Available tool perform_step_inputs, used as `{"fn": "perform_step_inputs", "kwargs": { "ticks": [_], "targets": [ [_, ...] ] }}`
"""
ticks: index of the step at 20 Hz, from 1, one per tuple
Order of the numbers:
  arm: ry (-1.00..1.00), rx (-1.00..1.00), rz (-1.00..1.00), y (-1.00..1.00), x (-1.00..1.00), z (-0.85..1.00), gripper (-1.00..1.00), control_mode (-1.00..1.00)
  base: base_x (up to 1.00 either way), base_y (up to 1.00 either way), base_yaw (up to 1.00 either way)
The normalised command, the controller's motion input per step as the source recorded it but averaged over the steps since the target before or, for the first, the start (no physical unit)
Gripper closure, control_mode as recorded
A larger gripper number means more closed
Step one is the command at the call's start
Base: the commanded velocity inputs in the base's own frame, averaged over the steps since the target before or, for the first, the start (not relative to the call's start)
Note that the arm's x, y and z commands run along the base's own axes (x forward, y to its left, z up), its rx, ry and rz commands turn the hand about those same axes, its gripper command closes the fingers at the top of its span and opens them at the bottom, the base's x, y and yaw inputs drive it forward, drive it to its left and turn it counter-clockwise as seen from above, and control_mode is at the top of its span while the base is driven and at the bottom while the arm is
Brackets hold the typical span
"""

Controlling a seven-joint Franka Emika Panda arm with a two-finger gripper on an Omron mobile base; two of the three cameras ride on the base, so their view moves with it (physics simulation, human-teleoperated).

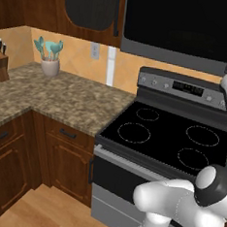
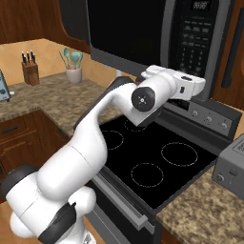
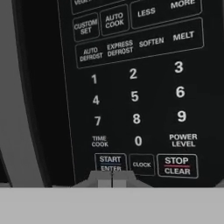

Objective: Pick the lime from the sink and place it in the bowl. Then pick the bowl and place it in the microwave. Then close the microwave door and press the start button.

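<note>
With the wide black microwave door (image 2: 126, 35) closed, the hand (image 3: 112, 178), fingertips pressed together holding nothing, sits at the START button (image 3: 110, 162); only that press seems left.

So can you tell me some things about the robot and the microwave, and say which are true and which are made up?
1. The microwave door is shut. True.
2. The gripper sits right below the STOP button. False: it is at the START button.
3. A pot is cooking on the stove. False: its burners are bare.
4. A knife block stands on the counter. True.
5. The gripper's fingertips are together. True.
</note>
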Motion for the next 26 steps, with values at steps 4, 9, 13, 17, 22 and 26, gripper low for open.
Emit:
{"fn": "perform_step_inputs", "kwargs": {
  "ticks": [4,9,13,17,22,26],
  "targets": [
    [0.0,0.0,0.0,0.0,0.14,-0.05,1.0,-1.0,0.0,0.0,0.0],
    [0.0,0.0,0.0,0.02,0.2,0.0,1.0,-1.0,0.0,0.0,0.0],
    [0.0,0.0,0.0,-0.06,0.39,0.0,1.0,-1.0,0.0,0.0,0.0],
    [0.0,0.07,0.12,-0.57,0.64,0.0,1.0,-1.0,0.0,0.0,0.0],
    [0.05,0.15,0.3,-0.75,0.93,-0.08,1.0,-1.0,0.0,0.0,0.0],
    [-0.01,0.1,0.31,-0.52,0.49,-0.05,1.0,-1.0,0.0,0.0,0.0]
  ]
}}
